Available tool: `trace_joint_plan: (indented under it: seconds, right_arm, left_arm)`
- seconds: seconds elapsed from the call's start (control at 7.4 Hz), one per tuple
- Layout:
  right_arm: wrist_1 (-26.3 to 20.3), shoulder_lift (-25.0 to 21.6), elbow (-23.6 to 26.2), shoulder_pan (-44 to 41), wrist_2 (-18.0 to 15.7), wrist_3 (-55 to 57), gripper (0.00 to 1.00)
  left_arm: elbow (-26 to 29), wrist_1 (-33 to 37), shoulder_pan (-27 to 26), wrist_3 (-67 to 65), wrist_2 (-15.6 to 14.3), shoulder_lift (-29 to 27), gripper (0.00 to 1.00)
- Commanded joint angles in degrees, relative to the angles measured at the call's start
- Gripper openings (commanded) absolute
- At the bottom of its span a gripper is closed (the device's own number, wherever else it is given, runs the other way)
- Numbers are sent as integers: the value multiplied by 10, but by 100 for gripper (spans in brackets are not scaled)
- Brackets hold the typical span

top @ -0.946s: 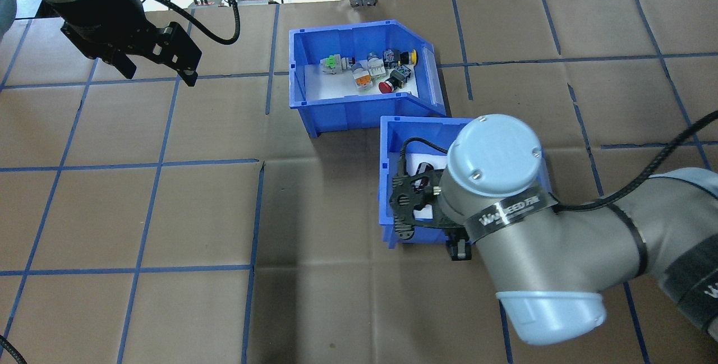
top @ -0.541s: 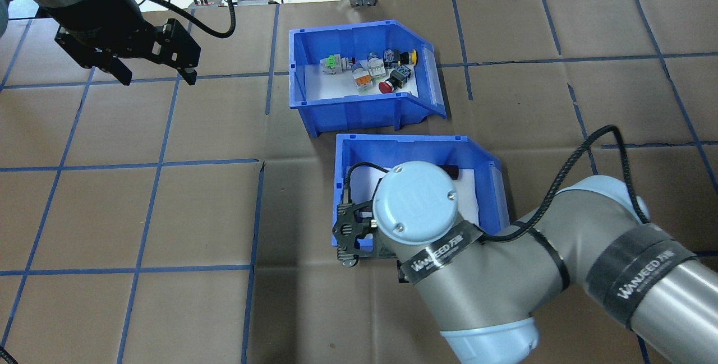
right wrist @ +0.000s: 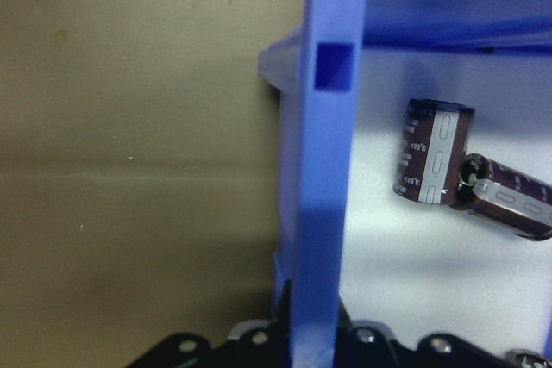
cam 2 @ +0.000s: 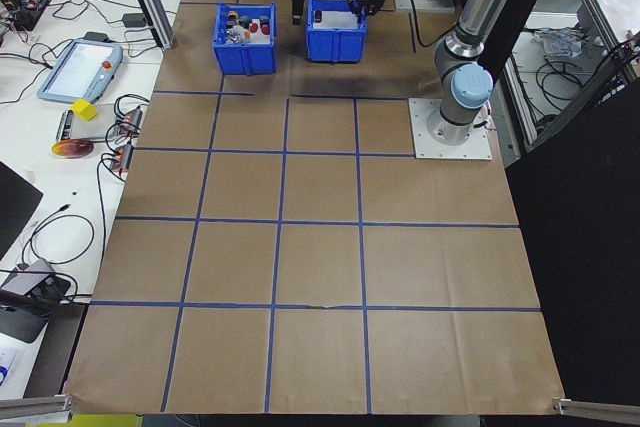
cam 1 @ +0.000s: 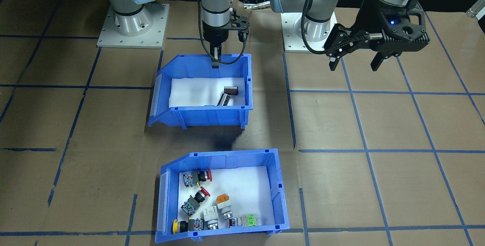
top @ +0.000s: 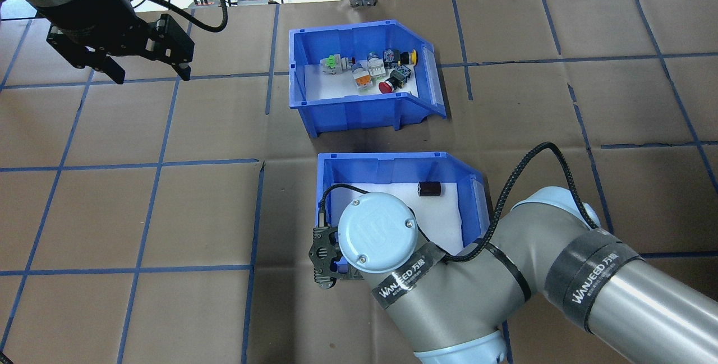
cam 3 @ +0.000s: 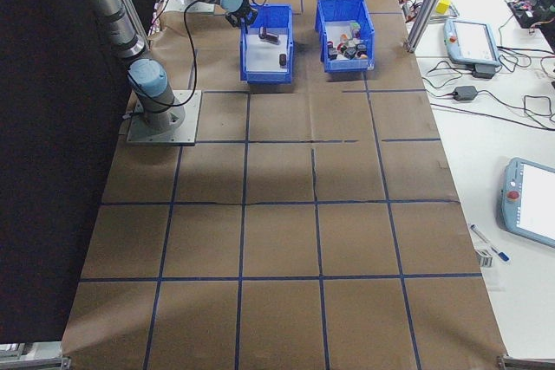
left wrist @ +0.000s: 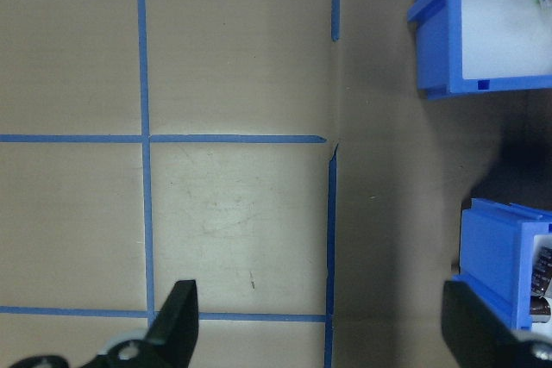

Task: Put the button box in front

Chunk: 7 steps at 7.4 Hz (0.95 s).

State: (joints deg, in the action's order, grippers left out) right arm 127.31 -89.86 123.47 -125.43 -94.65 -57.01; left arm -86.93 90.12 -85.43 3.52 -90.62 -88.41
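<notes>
Right tool (cam 1: 215, 59) pinches the near wall of the capacitor bin (top: 392, 165); the button box (top: 359, 109) lies beyond, toward the worktop's far edge; left tool (top: 150, 74) hangs spread.

Overhead and front cameras face each other, sharing both blue bins (top: 364, 117).

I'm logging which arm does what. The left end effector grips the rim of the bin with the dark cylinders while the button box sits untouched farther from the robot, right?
Not quite: it is the right end effector that grips the rim of the cylinder bin, as the overhead view shows. The left end effector hangs open over bare table. The button box does sit untouched, farther from the robot.
</notes>
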Motion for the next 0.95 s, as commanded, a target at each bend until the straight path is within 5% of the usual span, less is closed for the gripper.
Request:
trace_joint_plan:
  seconds: [0.0, 0.27, 0.68, 0.81]
  right_arm:
    - [-19, -3, -2, 4, -2, 2, 100]
    - [-25, -44, -6, 18, -8, 2, 100]
    - [-183, -124, -76, 95, -8, 14, 100]
    - [-188, -130, -92, 150, -6, 16, 100]
  left_arm:
    - [0, 1, 2, 0, -3, 0, 99]
    - [0, 0, 2, 1, -3, 0, 99]
    - [-1, 0, 2, 0, -2, 0, 99]
    - [-1, 0, 2, 0, -2, 0, 99]
